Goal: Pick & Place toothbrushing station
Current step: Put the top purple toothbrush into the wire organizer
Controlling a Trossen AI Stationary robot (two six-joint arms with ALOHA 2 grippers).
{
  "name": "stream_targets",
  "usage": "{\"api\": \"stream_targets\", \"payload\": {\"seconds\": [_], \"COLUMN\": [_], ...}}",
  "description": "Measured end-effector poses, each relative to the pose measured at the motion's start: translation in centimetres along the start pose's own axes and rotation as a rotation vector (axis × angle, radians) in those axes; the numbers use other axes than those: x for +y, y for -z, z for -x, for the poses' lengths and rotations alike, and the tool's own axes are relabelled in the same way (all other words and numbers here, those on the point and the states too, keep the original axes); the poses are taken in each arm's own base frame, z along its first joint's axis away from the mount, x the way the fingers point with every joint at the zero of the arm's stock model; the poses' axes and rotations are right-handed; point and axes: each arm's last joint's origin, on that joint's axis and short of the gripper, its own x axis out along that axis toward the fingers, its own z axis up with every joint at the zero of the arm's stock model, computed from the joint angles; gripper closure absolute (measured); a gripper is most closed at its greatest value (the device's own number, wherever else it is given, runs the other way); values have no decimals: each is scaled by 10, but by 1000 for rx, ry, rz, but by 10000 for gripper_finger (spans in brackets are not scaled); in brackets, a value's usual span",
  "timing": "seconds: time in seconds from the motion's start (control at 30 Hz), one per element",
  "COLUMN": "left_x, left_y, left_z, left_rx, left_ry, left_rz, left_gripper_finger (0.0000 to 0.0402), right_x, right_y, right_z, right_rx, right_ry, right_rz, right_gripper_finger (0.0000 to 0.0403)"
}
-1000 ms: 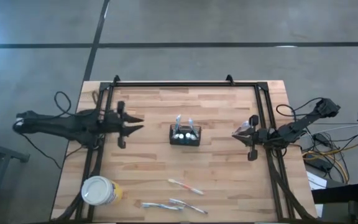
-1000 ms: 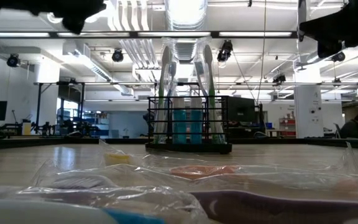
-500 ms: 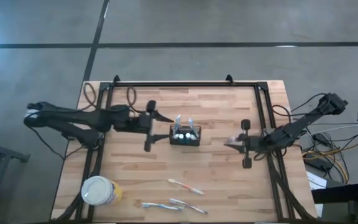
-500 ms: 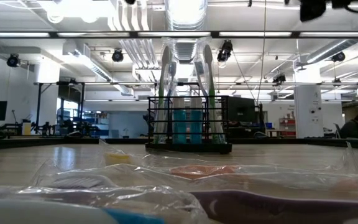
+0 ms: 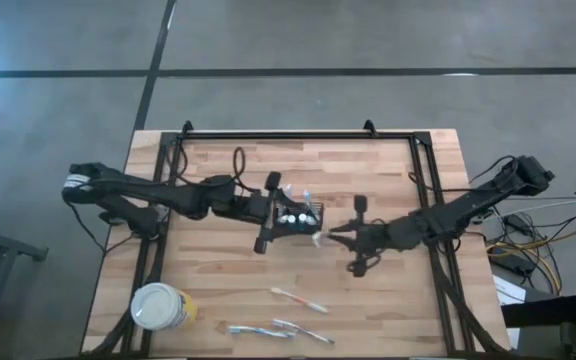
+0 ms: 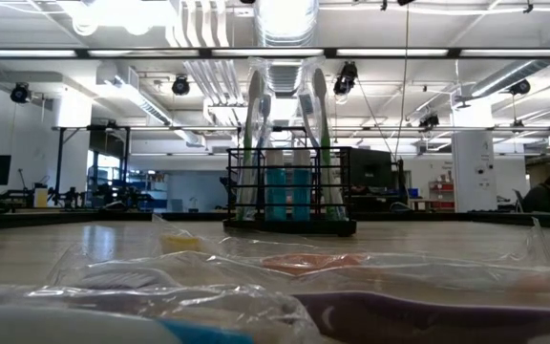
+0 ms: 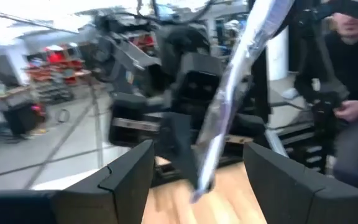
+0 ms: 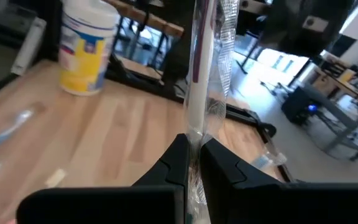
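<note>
The toothbrushing station (image 5: pixel 298 216), a small black mesh caddy, stands mid-table with toothbrushes upright in it (image 6: pixel 289 182). My left gripper (image 5: pixel 282 212) hangs open at the caddy's left side, above the table; its open fingers (image 7: pixel 126 180) frame the other arm beyond. My right gripper (image 5: pixel 330 236) is just right of the caddy and nearer the table's front, shut on a plastic-wrapped toothbrush (image 8: pixel 197 68). Neither gripper shows in the low view. My right gripper pinches the wrapped toothbrush between its two fingers, on a lower stretch of the wrapper (image 8: pixel 194 140). The toothbrush stands roughly upright, across the line of the fingers, lifted clear of the table. Its free end (image 5: pixel 317 238) points upward.
A white tub with a yellow label (image 5: pixel 158 306) stands at the near left corner. Wrapped toothbrushes (image 5: pixel 298 299) (image 5: pixel 278 329) lie near the front edge. A black rail frame (image 5: pixel 298 136) borders the table. A person (image 7: pixel 347 93) shows beyond the table.
My left gripper has travelled from the table's left side toward the right, up to the caddy. My right gripper has carried the wrapped toothbrush from the right edge leftward and a little nearer, close to the caddy. The caddy has stayed put.
</note>
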Motion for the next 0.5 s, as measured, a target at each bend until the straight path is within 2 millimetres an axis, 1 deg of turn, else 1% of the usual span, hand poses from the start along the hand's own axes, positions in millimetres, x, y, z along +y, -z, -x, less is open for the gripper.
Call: {"api": "stream_targets", "payload": {"seconds": [0.1,0.2,0.5], "left_x": [-1,0,0], "left_y": [-2,-6,-6], "left_z": [-4,-6,-7], "left_rx": [-7,-28,-26], "left_ry": [53,61,61], "left_rz": [19,25,34], "left_gripper_finger": [149,149,149], "right_x": [-5,-9,-13], "right_y": [-3,-4,-8], "right_z": [-12,-22,-43], "right_rx": [15,23,38], "right_ry": [31,17,15], "right_rz": [14,19,21], "right_gripper_finger": [385,385,385]}}
